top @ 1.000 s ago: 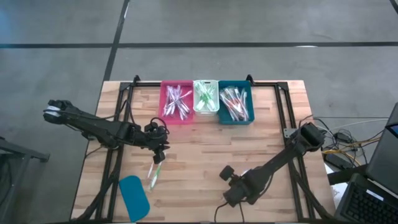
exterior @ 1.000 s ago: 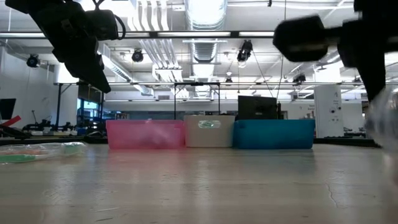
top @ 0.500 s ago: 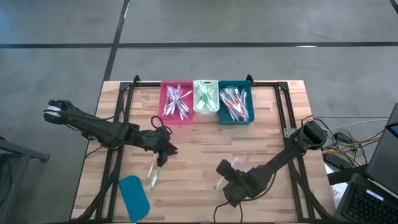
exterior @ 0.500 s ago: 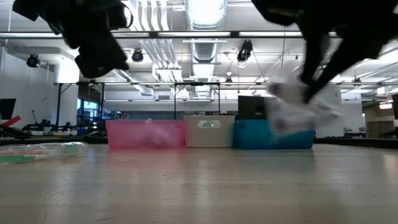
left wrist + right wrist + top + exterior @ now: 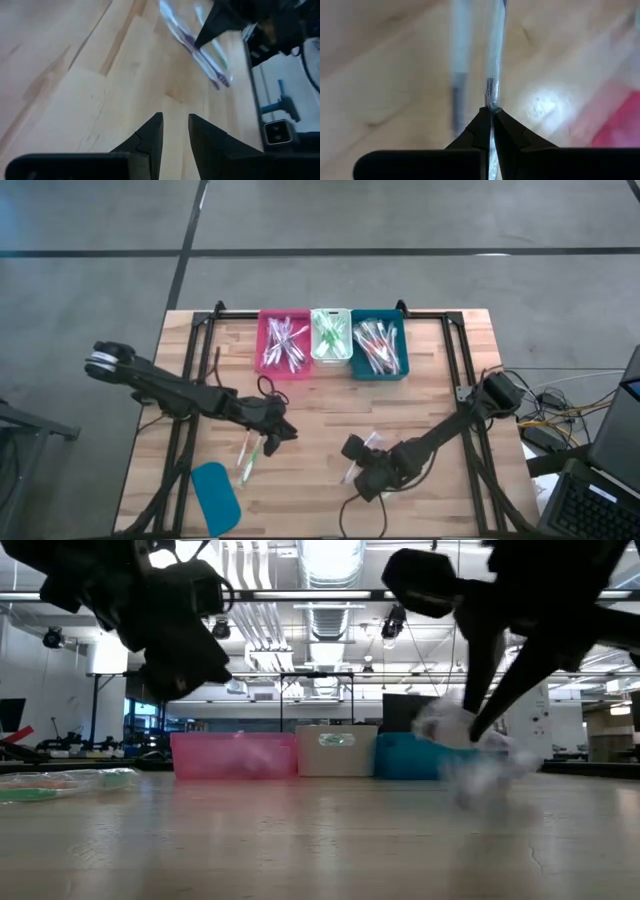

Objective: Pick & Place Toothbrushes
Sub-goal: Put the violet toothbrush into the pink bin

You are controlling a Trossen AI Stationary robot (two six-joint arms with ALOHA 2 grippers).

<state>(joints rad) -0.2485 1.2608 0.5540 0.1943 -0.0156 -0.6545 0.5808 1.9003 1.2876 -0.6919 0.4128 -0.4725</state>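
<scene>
Wooden table [image 5: 440,380] — right gripper [image 5: 491,114] pinches toothbrush [image 5: 496,60].

On the pale, blond-striped butcher-block wooden table [image 5: 330,405] stand three plastic bins in a row: a magenta-pink bin [image 5: 266,370], a pale mint-white bin [image 5: 331,357] and a deep teal bin [image 5: 378,373]. The thin whitish toothbrushes [image 5: 287,342] in them carry purple, green and orange-red accents. A flat teal rounded-rectangle lid [image 5: 215,496] lies on the wood, and both arms are black.
</scene>
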